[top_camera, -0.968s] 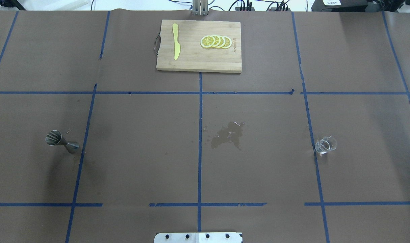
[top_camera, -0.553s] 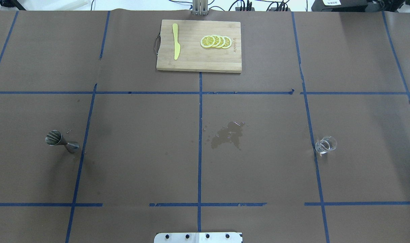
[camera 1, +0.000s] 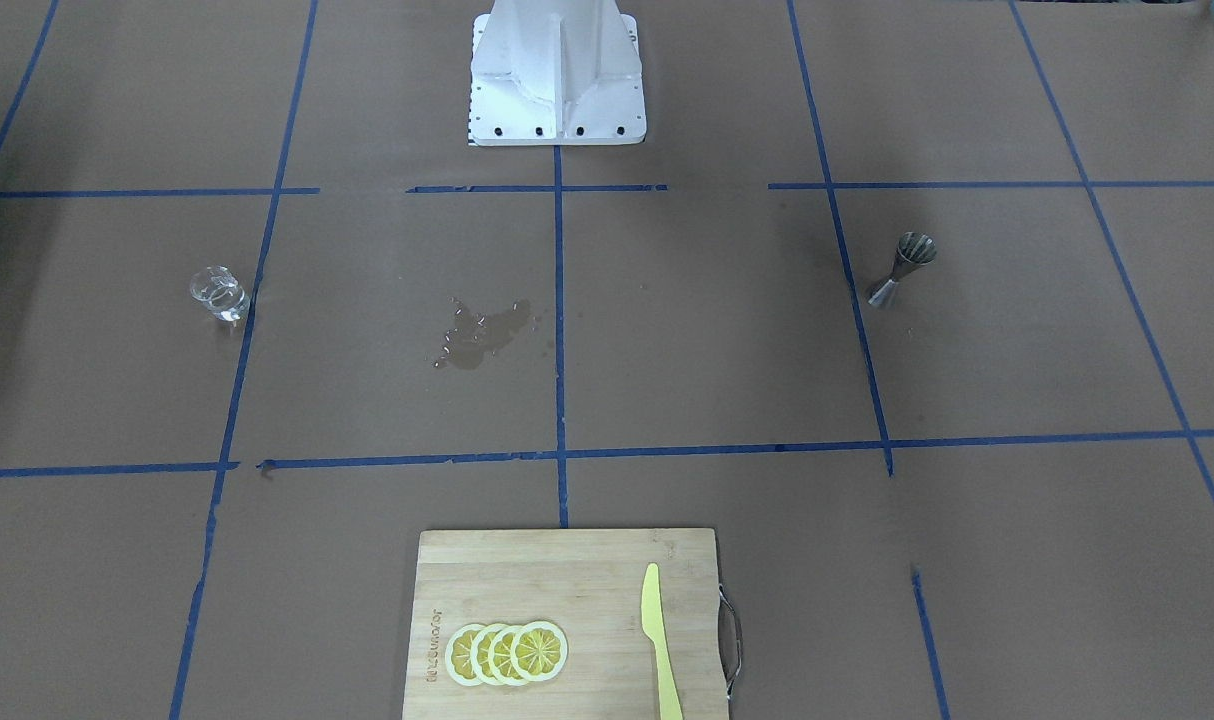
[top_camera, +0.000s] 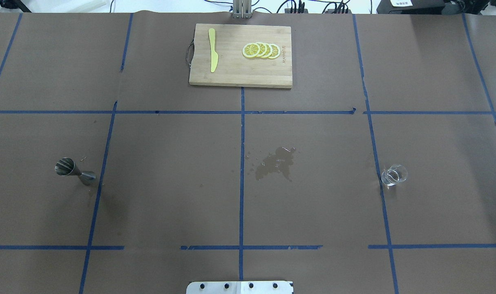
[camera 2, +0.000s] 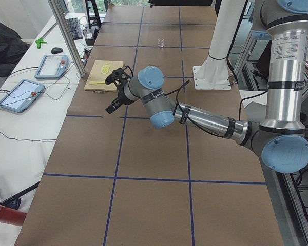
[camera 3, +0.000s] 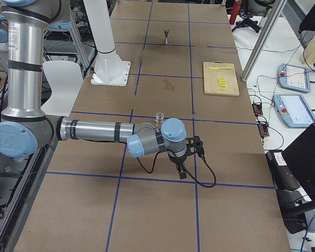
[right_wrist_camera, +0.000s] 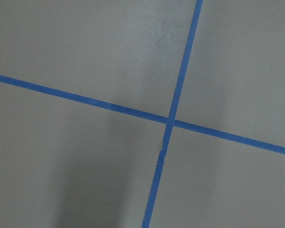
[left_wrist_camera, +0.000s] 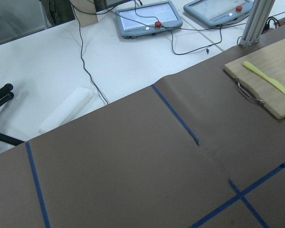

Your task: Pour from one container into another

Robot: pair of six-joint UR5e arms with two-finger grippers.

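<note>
The clear glass cup [top_camera: 394, 175] stands upright on the table's right side, also seen in the front view [camera 1: 217, 293] and beside the near arm in the right side view [camera 3: 159, 116]. The steel jigger [top_camera: 74, 171] stands on the left side [camera 1: 902, 268], far off in the right side view [camera 3: 166, 35]. My left gripper [camera 2: 113, 95] hangs above the table's left end. My right gripper [camera 3: 191, 157] hovers over bare paper, nearer the table's end than the cup. Both show only in the side views, and they are open. Neither touches a container.
A wet spill [top_camera: 274, 163] darkens the brown paper near the centre. A wooden cutting board [top_camera: 231, 75] at the far edge carries a yellow knife [top_camera: 212, 50] and lemon slices [top_camera: 261, 50]. The robot's white base [camera 1: 557, 70] stands at the near edge.
Cup, jigger and board have not moved. The faint shadow on the paper below the jigger has shrunk.
</note>
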